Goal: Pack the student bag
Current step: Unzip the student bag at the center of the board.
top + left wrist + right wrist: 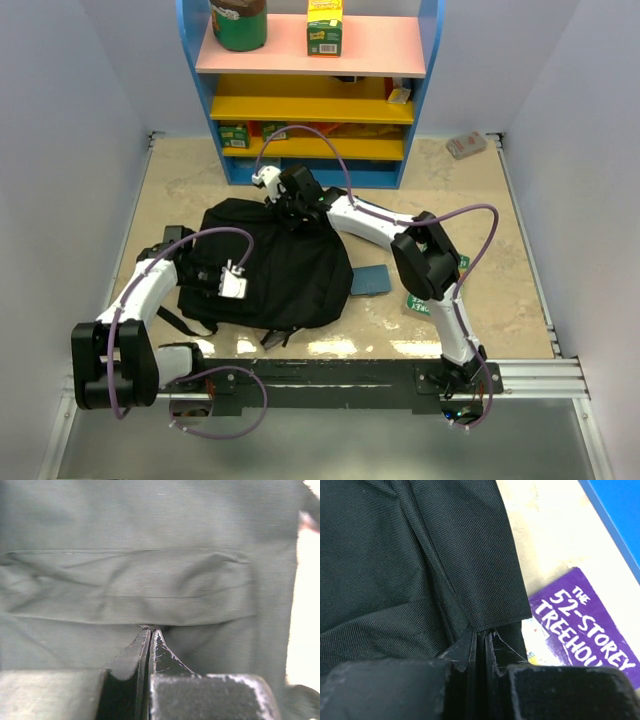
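Observation:
The student bag (285, 265) is a large black backpack lying flat in the middle of the table. My left gripper (207, 274) is at its left side. In the left wrist view the gripper (149, 629) is shut on a small bit of the bag's fabric (125, 580) just under a pocket seam. My right gripper (290, 207) is at the bag's far edge. In the right wrist view the gripper (481, 633) is shut on a folded edge of the black fabric (420, 555). A purple book, "The 52-Storey Treehouse" (590, 622), lies on the table just beside that edge.
A dark blue book (370, 280) lies against the bag's right side, with a green item (416, 303) under my right arm. A blue and yellow shelf unit (315, 90) stands at the back. A small packet (465, 145) lies at the far right. Bag straps (275, 335) trail toward the near edge.

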